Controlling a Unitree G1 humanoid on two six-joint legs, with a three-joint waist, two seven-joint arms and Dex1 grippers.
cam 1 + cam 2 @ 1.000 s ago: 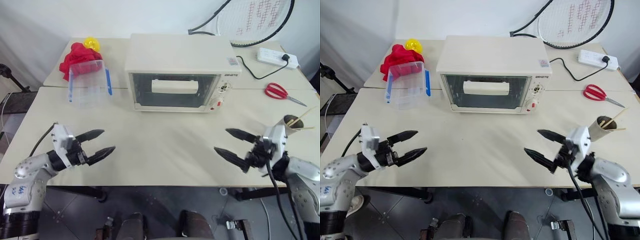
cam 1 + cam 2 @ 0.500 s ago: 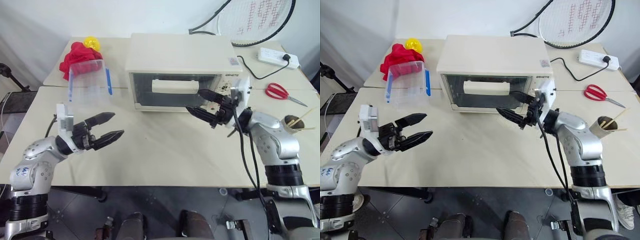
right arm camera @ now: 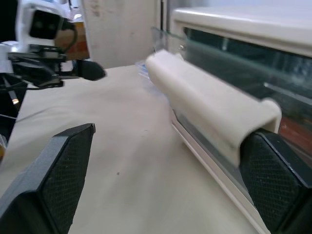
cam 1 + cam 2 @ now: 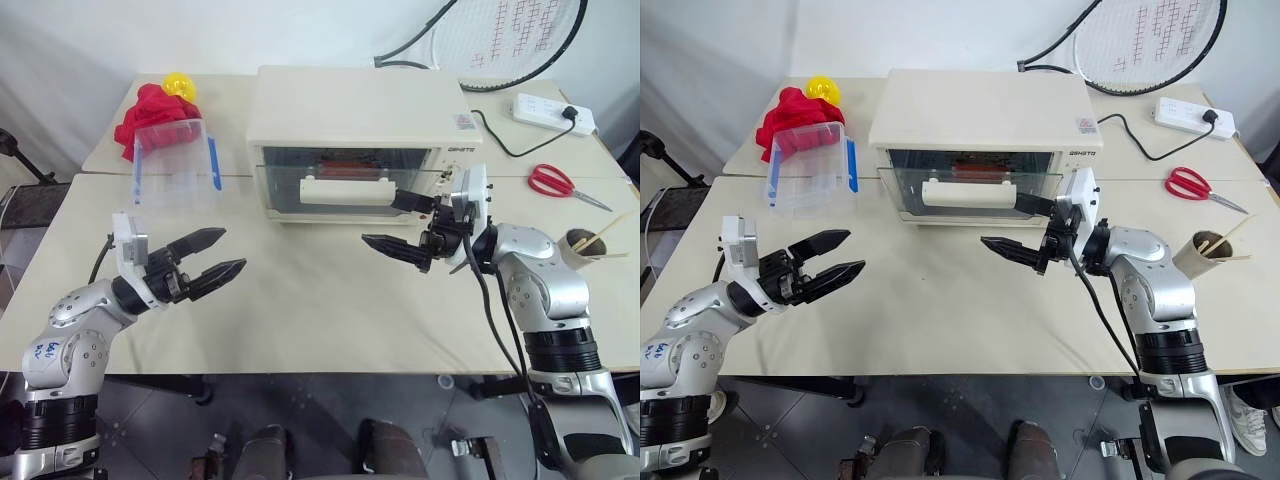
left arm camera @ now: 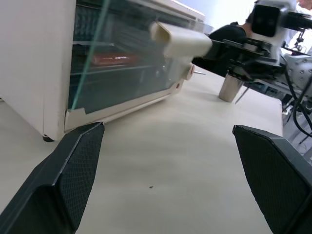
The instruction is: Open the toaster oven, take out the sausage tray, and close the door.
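My left gripper (image 4: 212,264) hangs spread wide with nothing in it, well short of the toaster oven (image 4: 355,140). Right gripper (image 4: 398,222) is the near one, fingers also wide apart, upper finger hooked behind the handle bar (image 4: 345,190) (its long axis runs crosswise, toward my left). The door (image 4: 340,183) is cracked ajar, and the sausage tray (image 4: 970,165) sits inside beyond it, so I'd pull back and down.

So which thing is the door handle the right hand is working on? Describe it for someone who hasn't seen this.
Find the large cream-white boxy toaster oven in the middle of the pale table. Across its dark glass-paned front door, ajar at the top, runs a wide cream bar handle. Unlike the small control knobs on the right panel, it is long and horizontal, with one finger of the right hand at its end.
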